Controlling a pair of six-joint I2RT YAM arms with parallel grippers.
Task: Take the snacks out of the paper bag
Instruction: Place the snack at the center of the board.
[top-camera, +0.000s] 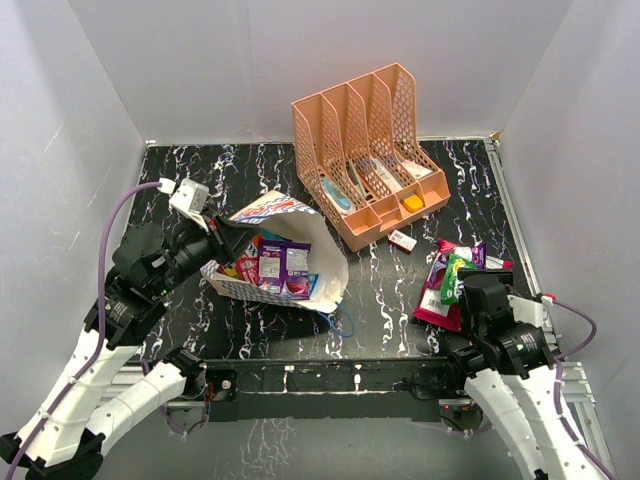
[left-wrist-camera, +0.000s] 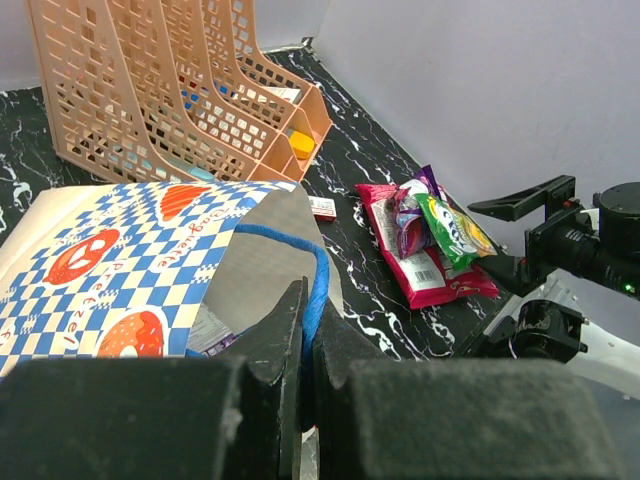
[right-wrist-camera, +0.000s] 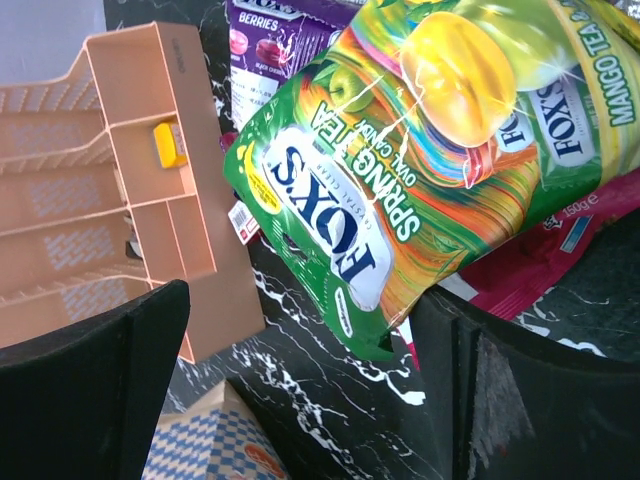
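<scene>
The counter (top-camera: 400, 310) is black with white marbled veins, closed in on three sides by plain white walls (top-camera: 300, 60). A peach mesh organizer (top-camera: 370, 140) stands at the back, and a small red-and-white box (top-camera: 402, 240) lies just in front of it.

The bag (top-camera: 325, 255) lies on its side left of centre, its mouth open toward the right. Several snacks (top-camera: 280, 262) show inside it, purple and magenta among them. More snacks lie in a pile (top-camera: 450, 280) on the counter at the right, well apart from the bag: a magenta packet (left-wrist-camera: 420, 270) at the bottom, with a green packet (right-wrist-camera: 400, 170) and a purple one on top.

The left end effector (left-wrist-camera: 305, 300) is clamped tight on the upper rim of the bag, where the blue cord handle (left-wrist-camera: 315, 270) runs in between its fingers, holding the mouth up.

The right end effector (right-wrist-camera: 310, 400) sits at the near side of the pile with its fingers spread wide. The end of the green packet lies between them, and one finger touches it.
</scene>
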